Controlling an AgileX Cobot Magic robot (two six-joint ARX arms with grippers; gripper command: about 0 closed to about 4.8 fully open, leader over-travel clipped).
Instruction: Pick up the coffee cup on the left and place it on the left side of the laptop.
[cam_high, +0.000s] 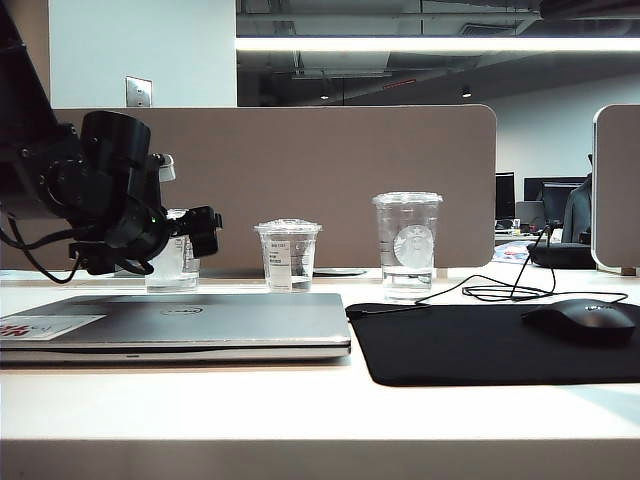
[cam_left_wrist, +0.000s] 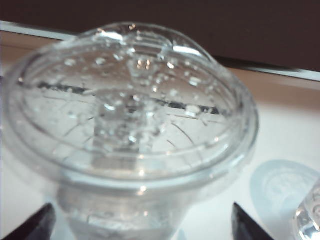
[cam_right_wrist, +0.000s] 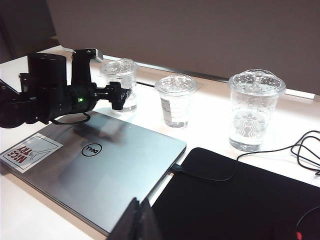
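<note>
The coffee cup (cam_high: 172, 268), clear with a domed lid, stands upright on the white table at the far left, behind the laptop (cam_high: 200, 318). My left gripper (cam_high: 198, 236) is level with it and open. In the left wrist view the coffee cup (cam_left_wrist: 135, 115) fills the frame, and the left gripper (cam_left_wrist: 142, 227) has a dark fingertip on each side of the cup's body with a gap at both. From the right wrist I see the coffee cup (cam_right_wrist: 120, 80), the silver Dell laptop (cam_right_wrist: 115, 170) and my right gripper (cam_right_wrist: 140, 220), shut and empty short of the laptop.
A shorter clear cup (cam_high: 288, 255) with a white label and a taller logo cup (cam_high: 407, 245) stand to the right of the coffee cup. A black mouse pad (cam_high: 500, 345) with a mouse (cam_high: 583, 322) and a cable (cam_high: 500, 292) lies right of the laptop. A partition wall (cam_high: 330, 170) closes the back.
</note>
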